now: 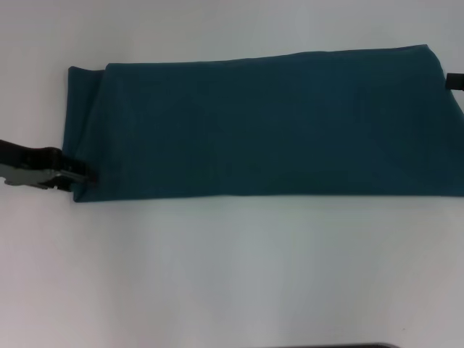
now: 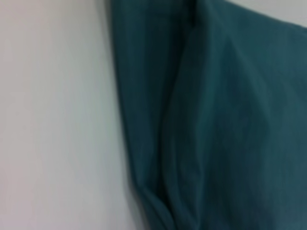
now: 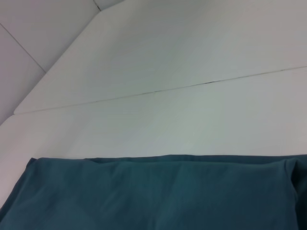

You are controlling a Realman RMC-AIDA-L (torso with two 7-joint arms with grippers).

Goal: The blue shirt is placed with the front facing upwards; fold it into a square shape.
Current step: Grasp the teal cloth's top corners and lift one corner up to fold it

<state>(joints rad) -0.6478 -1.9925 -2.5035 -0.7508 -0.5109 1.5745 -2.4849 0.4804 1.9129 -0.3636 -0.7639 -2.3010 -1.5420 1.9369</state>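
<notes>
One blue shirt (image 1: 268, 123) lies on one white table (image 1: 232, 268), folded into a single long teal band with its plain side up, and no second garment shows in any view; the left wrist view shows two overlapping layers of that same cloth at its end. Two grippers are partly in sight in the head view; the left gripper (image 1: 85, 175) sits at the band's near left corner; the right gripper (image 1: 454, 80) appears only as a dark sliver at the band's right end.
</notes>
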